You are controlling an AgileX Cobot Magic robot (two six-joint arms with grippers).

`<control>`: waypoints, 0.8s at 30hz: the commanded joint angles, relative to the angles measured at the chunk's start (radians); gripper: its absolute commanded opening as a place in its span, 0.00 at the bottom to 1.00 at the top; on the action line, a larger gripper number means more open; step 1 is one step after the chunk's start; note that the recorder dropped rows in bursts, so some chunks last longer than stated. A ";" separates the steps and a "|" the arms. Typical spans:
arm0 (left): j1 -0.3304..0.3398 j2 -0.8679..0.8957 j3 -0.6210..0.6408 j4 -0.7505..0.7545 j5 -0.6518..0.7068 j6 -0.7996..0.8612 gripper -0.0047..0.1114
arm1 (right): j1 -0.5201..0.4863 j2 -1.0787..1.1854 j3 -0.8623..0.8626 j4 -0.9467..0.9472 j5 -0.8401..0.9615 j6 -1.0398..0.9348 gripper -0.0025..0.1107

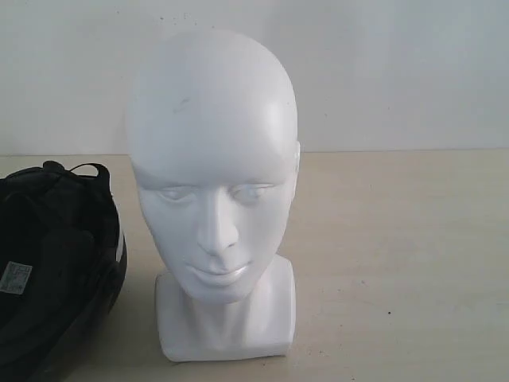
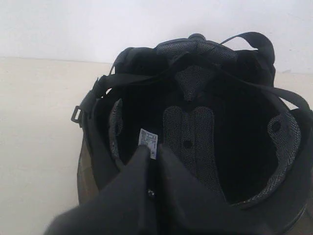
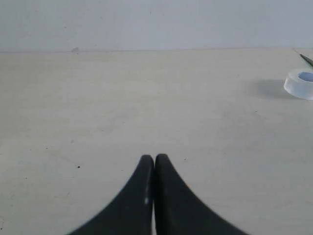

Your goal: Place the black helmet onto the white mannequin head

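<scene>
The task was at its opening step. The black helmet (image 1: 56,255) lay crown-down on the counter (image 1: 398,263) at the left edge of the exterior view. Its padded lining faced up, and it was near the white mannequin head (image 1: 213,159) but apart from it. The head stood upright on its blocky base, bare and facing the camera.

The left end effector (image 2: 152,148) had its fingers pressed together. Its tips were still short of the helmet, though in the wrist view they showed just beside a white label (image 2: 148,138) in the lining. They did not yet pinch any lining, and the helmet looked not yet lifted. The right end effector (image 3: 154,157) was also closed with nothing between its fingers, and it hung over bare counter.

The next move likely called for a firm hold on the rim. The helmet would then have to be raised and turned over so its opening faced down. After that it would be carried above the crown and lowered squarely, with the loose chin straps (image 2: 132,78) kept from catching on the face.

By count there were one helmet, one mannequin head and two end effectors. One clear tape roll (image 3: 301,83) lay well apart in the right wrist view.
</scene>
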 commanded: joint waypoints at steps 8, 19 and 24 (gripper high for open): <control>-0.003 -0.003 0.004 -0.002 -0.008 0.003 0.08 | -0.001 -0.005 -0.001 0.002 -0.011 -0.001 0.02; -0.003 -0.003 0.004 -0.002 -0.008 0.003 0.08 | -0.001 -0.005 -0.001 0.002 -0.011 -0.001 0.02; -0.003 -0.003 0.004 0.024 -0.102 0.009 0.08 | -0.001 -0.005 -0.001 0.002 -0.011 -0.001 0.02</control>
